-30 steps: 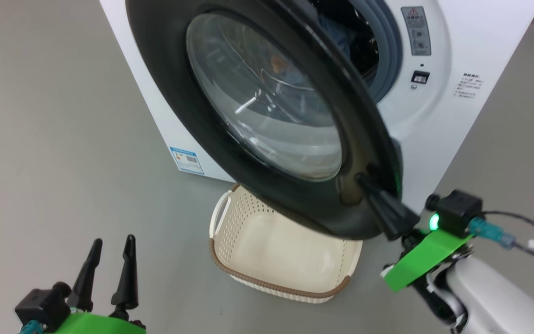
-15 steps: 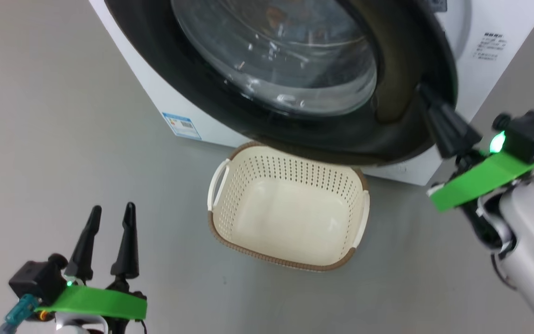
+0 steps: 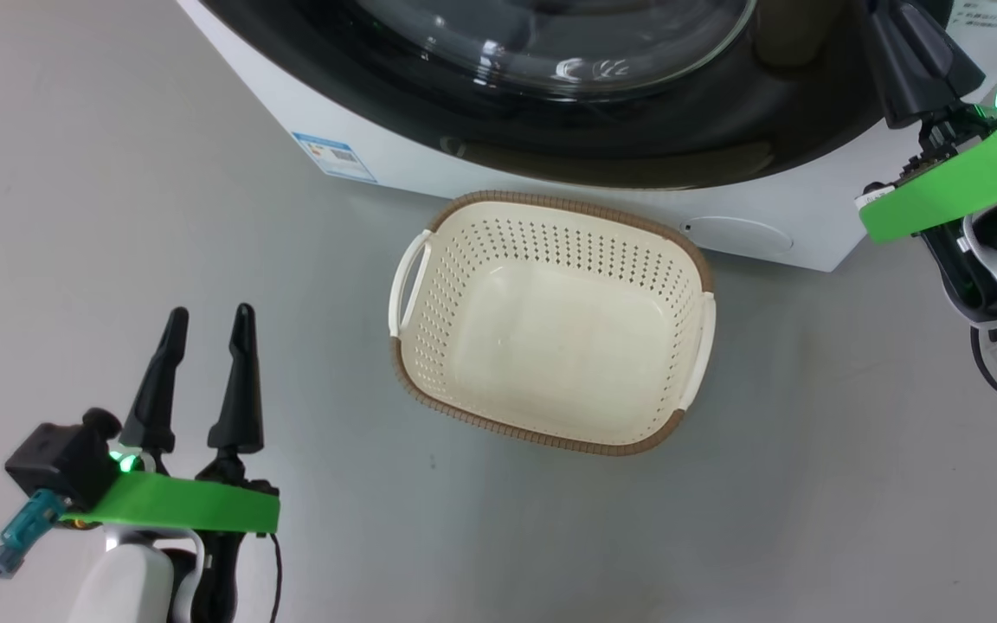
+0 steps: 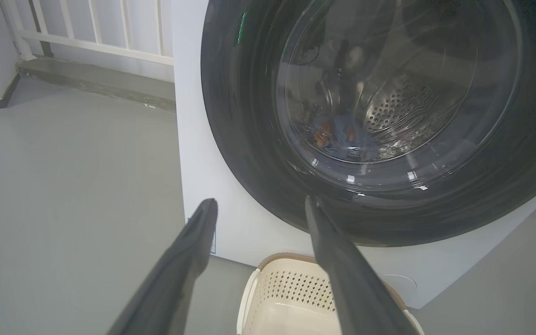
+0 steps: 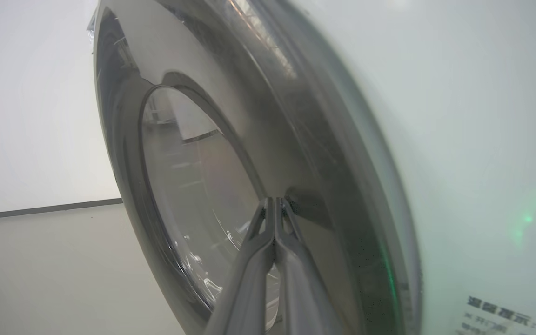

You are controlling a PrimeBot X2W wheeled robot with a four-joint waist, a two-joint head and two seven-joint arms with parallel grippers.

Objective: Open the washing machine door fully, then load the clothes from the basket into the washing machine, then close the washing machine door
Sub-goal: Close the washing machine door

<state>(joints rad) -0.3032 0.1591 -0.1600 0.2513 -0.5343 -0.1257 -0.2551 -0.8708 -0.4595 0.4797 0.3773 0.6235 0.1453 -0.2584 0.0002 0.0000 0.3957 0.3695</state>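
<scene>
My right gripper (image 5: 275, 201): fingers pressed together, nothing between them, tips against the black rim of the washing machine door (image 5: 314, 153). The door lies close to the washing machine (image 5: 458, 139) front. My left gripper (image 3: 209, 313): spread wide, empty. The basket (image 3: 550, 201) stands ahead and right of it, empty. The clothes (image 4: 342, 137) show through the door glass.

— What became of the large round door with the glossy black rim and glass window (image 3: 637, 151)?
— A second ago it stood ajar, the drum mouth showing at upper right. Now it lies close against the big white washing machine (image 3: 775, 235).
— And the right pincer (image 5: 275, 204)?
— Fingers pressed together on the rim, it went from lower right to upper right of the head view.
— The cream perforated plastic basket (image 3: 550, 346)?
— The camera shifted, and the door no longer overlaps it.
</scene>
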